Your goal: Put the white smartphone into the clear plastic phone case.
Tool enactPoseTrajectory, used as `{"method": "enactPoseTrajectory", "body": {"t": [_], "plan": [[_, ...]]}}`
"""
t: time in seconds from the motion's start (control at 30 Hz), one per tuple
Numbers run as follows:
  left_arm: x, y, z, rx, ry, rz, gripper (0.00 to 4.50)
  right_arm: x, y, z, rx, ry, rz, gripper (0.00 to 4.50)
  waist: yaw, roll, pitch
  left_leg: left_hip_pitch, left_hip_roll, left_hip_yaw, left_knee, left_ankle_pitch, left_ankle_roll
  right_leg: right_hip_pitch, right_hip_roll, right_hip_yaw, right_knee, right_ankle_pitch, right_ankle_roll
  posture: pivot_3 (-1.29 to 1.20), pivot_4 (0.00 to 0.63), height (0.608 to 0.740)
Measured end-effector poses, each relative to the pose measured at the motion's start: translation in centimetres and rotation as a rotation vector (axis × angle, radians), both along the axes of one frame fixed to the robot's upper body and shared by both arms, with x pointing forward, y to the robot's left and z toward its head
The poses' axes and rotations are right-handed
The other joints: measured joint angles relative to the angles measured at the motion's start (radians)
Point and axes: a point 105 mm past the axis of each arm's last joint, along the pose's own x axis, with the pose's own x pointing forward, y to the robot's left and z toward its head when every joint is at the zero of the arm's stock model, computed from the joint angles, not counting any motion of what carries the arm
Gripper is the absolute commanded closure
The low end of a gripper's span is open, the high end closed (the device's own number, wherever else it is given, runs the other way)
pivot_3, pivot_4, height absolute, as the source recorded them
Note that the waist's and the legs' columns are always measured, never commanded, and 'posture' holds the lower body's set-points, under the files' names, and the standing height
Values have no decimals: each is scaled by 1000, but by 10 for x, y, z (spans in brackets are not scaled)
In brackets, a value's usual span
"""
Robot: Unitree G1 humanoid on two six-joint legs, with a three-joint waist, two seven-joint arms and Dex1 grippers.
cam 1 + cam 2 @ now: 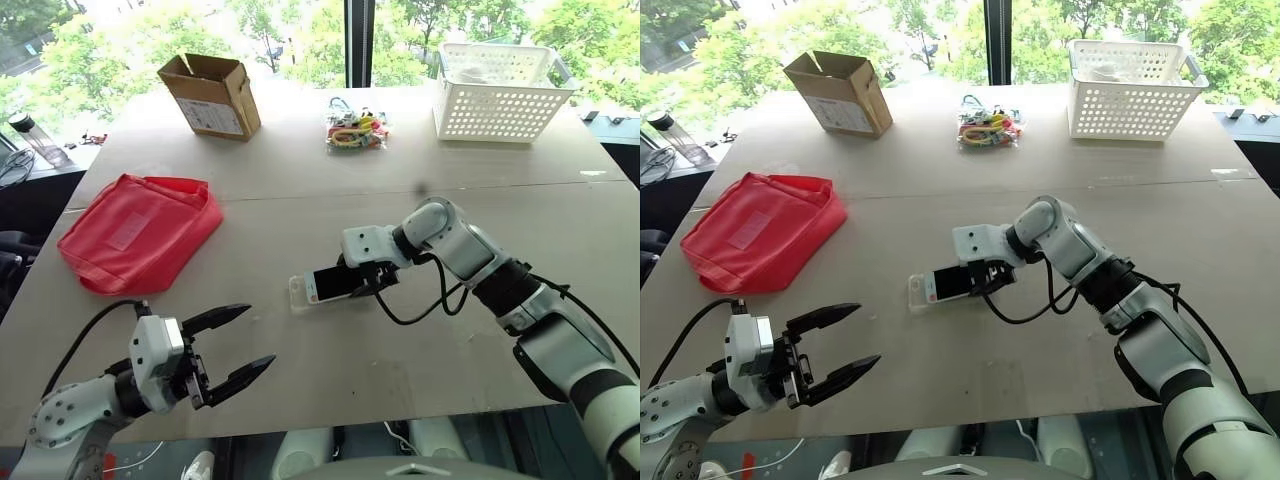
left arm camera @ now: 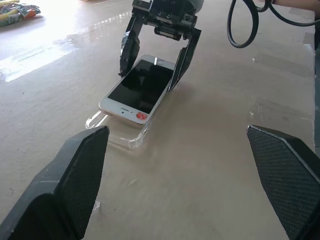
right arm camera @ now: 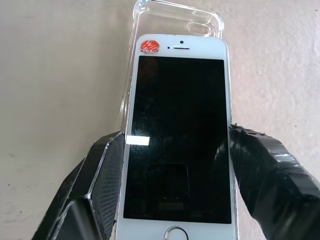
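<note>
The white smartphone [image 1: 328, 283] lies screen up, black screen with a red sticker at one end, partly over the clear plastic phone case [image 3: 175, 17]. The case's rim sticks out past the phone's sticker end [image 2: 117, 135]. My right gripper [image 3: 176, 136] reaches down from the right, and its two black fingers press the phone's long edges near the home button end. Near the table's front left, my left gripper [image 1: 258, 336] hangs wide open with nothing in it, pointing toward the phone and well apart from it.
A red fabric bag [image 1: 140, 230] lies at the left. A cardboard box [image 1: 210, 95], a packet of colourful items [image 1: 357, 128] and a white basket [image 1: 500, 90] stand along the back. A black cable [image 1: 420, 305] loops from the right wrist.
</note>
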Motion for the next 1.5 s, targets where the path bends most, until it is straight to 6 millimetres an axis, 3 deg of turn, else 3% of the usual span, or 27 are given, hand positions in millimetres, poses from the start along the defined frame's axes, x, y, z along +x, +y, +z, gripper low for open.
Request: {"method": "enactPoseTrajectory", "body": {"t": [0.03, 0.1, 0.17, 0.37, 0.4, 0.47, 0.5, 0.57, 0.67, 0.73, 0.87, 0.93, 1.0, 1.37, 1.5], "plan": [[0, 1, -1, 1, 3, 3, 0, -1, 0, 0, -2, 1, 3, 1717, 0, 0, 0, 0, 0, 0, 0, 0, 0, 0, 0, 0, 0, 0, 0, 0, 150, 733], [0, 2, -2, 3, 7, 7, 0, -1, 0, -1, -7, 1, 8, 696, 0, 0, 0, 0, 0, 0, 0, 0, 0, 0, 0, 0, 0, 0, 0, 0, 150, 733], [0, 2, -2, 4, 6, 6, 0, -2, 3, -3, -8, 16, 0, 23, 0, 0, 0, 0, 0, 0, 0, 0, 0, 0, 0, 0, 0, 0, 0, 0, 150, 733], [2, 4, -3, 0, 7, 20, 0, 1, -3, 3, 84, 29, -84, 23, 3, 1, 1, -2, 0, 0, 0, 0, 0, -1, 0, 0, -1, 0, 0, 0, 150, 733], [3, 7, -5, -7, 19, 37, 0, -1, -7, 17, 150, 58, -108, 416, 3, 1, 1, -2, 0, 0, 0, 0, 0, -1, 0, -1, -1, 0, 0, 0, 150, 733], [6, 10, -6, -21, 36, 49, 0, -6, -13, 34, 230, 82, -133, 783, 5, 1, 1, -2, 0, -1, 0, 0, 0, -1, 0, -1, -1, 0, 0, 0, 150, 733], [8, 13, -6, -30, 42, 58, 0, -12, -17, 41, 268, 98, -135, 1496, 5, 1, 1, -2, 1, -2, 0, 0, 0, -1, 0, -2, -1, 0, 0, 0, 150, 733], [9, 16, -6, -37, 54, 61, 0, -17, -18, 44, 292, 122, -140, 2236, 3, 1, 1, -2, 1, -2, 0, 0, 0, -1, 0, -2, -1, 0, 0, 0, 150, 733], [18, 27, -1, -16, 71, 16, 0, -23, -16, 34, 322, 178, -185, 3957, 0, 2, 2, -2, 1, -1, 0, 0, 0, -1, 0, -2, 0, 0, 0, 0, 150, 733], [20, 30, 2, -5, 69, -12, 0, -23, -11, 34, 335, 179, -195, 4435, -3, 2, 2, -2, 1, -1, 0, 0, 0, -1, 0, -2, 0, 0, 0, 0, 150, 733], [27, 41, 6, 18, 77, -50, 0, -24, 10, 26, 357, 182, -201, 4435, -4, 2, 2, -2, 1, -1, -1, 0, -1, -2, 0, -2, 0, 0, 0, 0, 150, 733], [30, 43, 7, 21, 73, -54, 0, -20, 17, 13, 337, 170, -227, 4435, -3, 2, 2, -2, 0, -1, 0, 0, -1, -2, 0, -3, 0, 0, 0, 0, 150, 733], [32, 44, 6, 29, 72, -62, 0, -12, 19, -13, 258, 156, -276, 4435, -3, 2, 2, -2, 0, -1, 0, 0, -1, -2, -1, -5, 0, 0, 0, 0, 150, 733], [32, 33, -3, 15, 86, -90, 0, -11, 18, -31, 179, 153, -286, 4435, 2, 8, -17, 7, 0, -1, -1, -1, -1, 6, -2, -6, 1, 0, 0, 0, 150, 733], [33, 29, -6, 8, 86, -94, 0, -18, 14, -32, 260, 251, -332, 4435, 3, 5, -22, 7, 0, -1, -1, -1, 0, 8, -3, -6, 1, 0, 0, 0, 150, 733]]}}
